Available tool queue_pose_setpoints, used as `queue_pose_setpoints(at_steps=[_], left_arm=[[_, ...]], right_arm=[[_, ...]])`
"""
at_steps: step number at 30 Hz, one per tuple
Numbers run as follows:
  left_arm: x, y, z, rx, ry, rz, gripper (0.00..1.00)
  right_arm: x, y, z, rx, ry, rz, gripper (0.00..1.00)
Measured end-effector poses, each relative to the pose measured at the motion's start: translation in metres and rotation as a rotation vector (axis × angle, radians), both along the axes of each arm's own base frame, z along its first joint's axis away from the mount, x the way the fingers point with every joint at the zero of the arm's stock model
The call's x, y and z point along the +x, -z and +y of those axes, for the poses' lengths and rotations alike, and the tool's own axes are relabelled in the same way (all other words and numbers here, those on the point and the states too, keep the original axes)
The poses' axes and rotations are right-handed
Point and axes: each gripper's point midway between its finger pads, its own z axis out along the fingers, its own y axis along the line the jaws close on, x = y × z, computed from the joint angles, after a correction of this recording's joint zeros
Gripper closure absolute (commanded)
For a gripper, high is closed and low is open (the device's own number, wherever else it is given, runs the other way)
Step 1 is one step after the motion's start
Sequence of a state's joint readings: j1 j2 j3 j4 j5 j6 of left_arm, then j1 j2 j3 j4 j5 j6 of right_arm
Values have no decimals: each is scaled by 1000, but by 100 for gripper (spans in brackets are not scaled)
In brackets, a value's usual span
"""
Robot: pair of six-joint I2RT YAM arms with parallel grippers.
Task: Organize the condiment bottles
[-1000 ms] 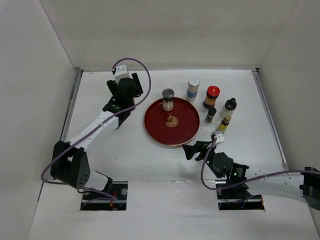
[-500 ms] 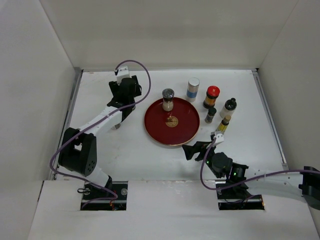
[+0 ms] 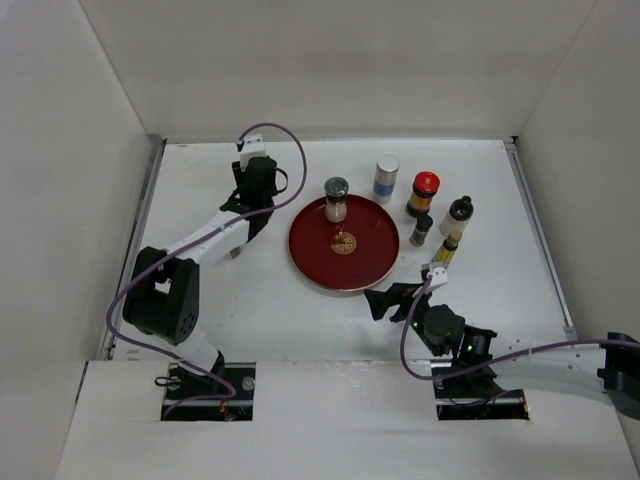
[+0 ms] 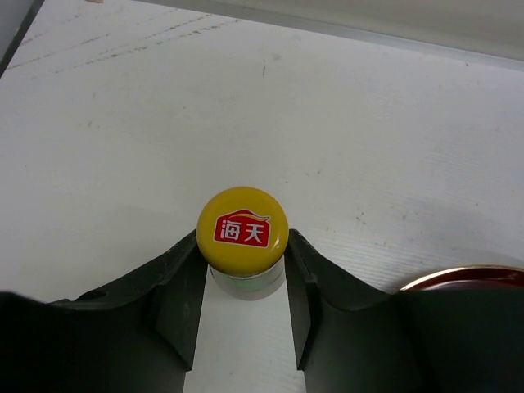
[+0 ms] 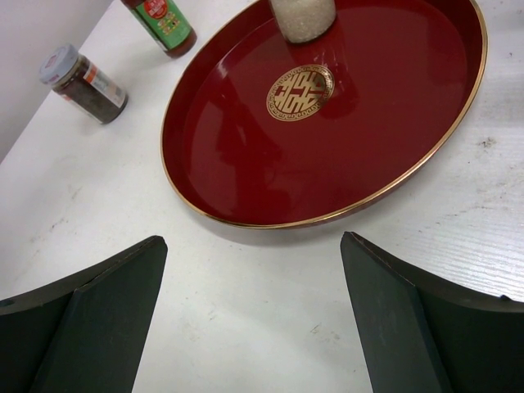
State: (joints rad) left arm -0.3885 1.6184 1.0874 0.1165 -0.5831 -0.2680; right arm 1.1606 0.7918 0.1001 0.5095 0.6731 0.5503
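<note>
Clamping the yellow-capped bottle (image 4: 242,228), the left pincer (image 4: 243,255) has edged rightward; right pincer (image 5: 252,242) gapes.

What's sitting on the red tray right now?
One jar with a dark lid stands near the far rim of the tray. Nothing else sits on it, and the gold emblem shows bare. The patch under the jar is covered.

Left wrist view, lower centre: yellow-capped bottle (image 4: 242,229) bore red badge with white characters. Table (image 4: 368,123) was white, faintly grey-scuffed. Right wrist view, upper half: tray (image 5: 246,155) was deep glossy red, thin gold rim, gold emblem (image 5: 300,92). Top view, upper right: jar (image 3: 424,190) had red cap.
</note>
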Motion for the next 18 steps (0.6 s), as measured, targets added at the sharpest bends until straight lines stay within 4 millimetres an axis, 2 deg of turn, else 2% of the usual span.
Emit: queue_pose_setpoints(at_steps=[4, 6, 8, 11, 13, 15, 18], left_arm=[[-10, -7, -6, 34, 26, 11, 83], [-19, -20, -13, 45, 50, -2, 84], [-30, -43, -24, 36, 82, -44, 83], [-48, -80, -48, -3, 145, -127, 83], [-57, -96, -69, -29, 194, -170, 83], [-63, -102, -89, -43, 238, -185, 83], [-64, -94, -120, -42, 299, -166, 83]], right_arm=[[0, 0, 0, 0, 0, 0, 6], [0, 0, 0, 0, 0, 0, 6], [0, -1, 0, 2, 0, -1, 6], [0, -4, 0, 13, 0, -5, 6], [0, -4, 0, 16, 0, -7, 6], [0, -5, 0, 17, 0, -7, 6], [0, -4, 0, 16, 0, -7, 6]])
